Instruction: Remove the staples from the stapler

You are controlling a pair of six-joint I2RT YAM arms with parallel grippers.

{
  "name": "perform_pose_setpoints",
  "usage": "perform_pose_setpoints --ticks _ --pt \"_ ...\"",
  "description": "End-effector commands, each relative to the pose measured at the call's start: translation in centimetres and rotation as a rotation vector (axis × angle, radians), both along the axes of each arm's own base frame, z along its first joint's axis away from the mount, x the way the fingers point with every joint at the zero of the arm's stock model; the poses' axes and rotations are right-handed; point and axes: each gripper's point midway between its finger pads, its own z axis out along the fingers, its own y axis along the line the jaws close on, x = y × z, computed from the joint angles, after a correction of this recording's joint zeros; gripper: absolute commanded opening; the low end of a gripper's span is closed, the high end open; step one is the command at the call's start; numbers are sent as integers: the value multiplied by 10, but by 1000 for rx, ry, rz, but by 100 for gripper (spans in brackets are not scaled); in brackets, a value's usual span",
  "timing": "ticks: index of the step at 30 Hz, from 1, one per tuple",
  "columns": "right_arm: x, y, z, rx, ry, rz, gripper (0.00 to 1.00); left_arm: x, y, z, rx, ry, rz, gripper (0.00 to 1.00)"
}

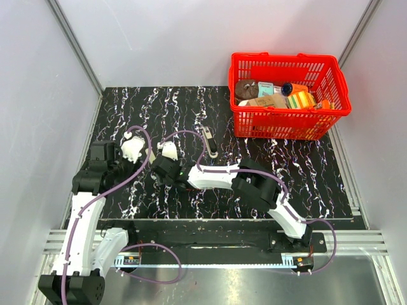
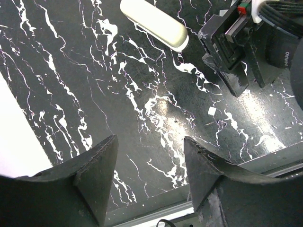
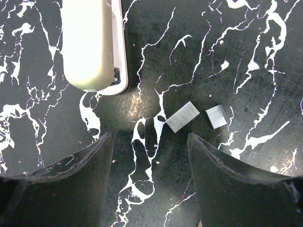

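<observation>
Two short staple strips (image 3: 183, 117) lie loose on the marbled black table (image 3: 246, 56), side by side and just apart, a little way off the stapler's end. The cream stapler (image 3: 90, 42) lies flat on the table, and we can see its rounded end just ahead of the right gripper (image 3: 149, 142). That gripper's fingers are spread with nothing between them, hovering over bare table between stapler and strips. The left gripper (image 2: 150, 142) is spread and empty too, watching from nearby with the stapler's end (image 2: 154, 22) at the top of its view.

We'd call the unloading done or very nearly so (whether more staples sit inside the stapler, we can't tell from here). Next comes a check of the magazine, which would call for one hand pinning the body while the other works the tray.

As for writing, we find no brand on the stapler. The packets in the red basket (image 1: 289, 60), far right, are too small to read.
</observation>
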Motion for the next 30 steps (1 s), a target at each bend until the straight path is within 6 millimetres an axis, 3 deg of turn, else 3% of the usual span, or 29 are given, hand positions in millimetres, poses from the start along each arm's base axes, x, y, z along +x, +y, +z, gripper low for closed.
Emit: perform_pose_setpoints --ticks 1,19,30 --pt "4 5 25 44 -25 -37 69 5 4 4 14 -44 0 62" --pt "37 -22 -3 -23 -1 -156 60 6 6 6 16 -50 -7 62" --pt "39 -8 -7 -5 16 -133 56 7 11 5 20 -48 2 62"
